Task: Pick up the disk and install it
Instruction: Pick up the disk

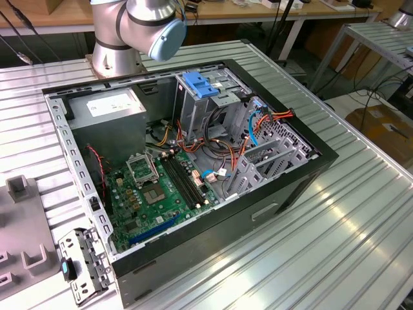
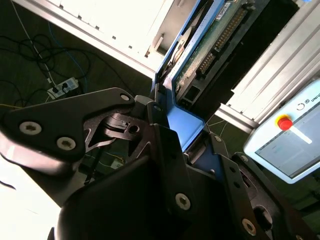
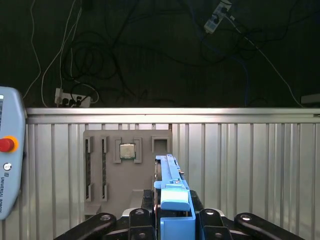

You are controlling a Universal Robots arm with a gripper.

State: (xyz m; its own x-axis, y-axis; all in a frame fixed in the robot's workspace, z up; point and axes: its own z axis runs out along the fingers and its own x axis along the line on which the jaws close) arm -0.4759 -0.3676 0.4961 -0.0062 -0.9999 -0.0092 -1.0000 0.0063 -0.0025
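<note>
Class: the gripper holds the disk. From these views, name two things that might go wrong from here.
1. The gripper clamps the disk near one end, at its blue rail; the long free end might tilt or slip.
2. Orange and blue cables lie beside the drive cage; they might snag the disk on its way in.

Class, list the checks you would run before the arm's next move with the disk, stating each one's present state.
1. Disk gripped: ok, the hand is shut on it in both wrist views.
2. Computer case open: ok.
3. Free bay in the drive cage: cannot tell.
4. Cables clear of the cage: not ok, they lie right beside it.
5. Disk turned the right way: cannot tell.
</note>
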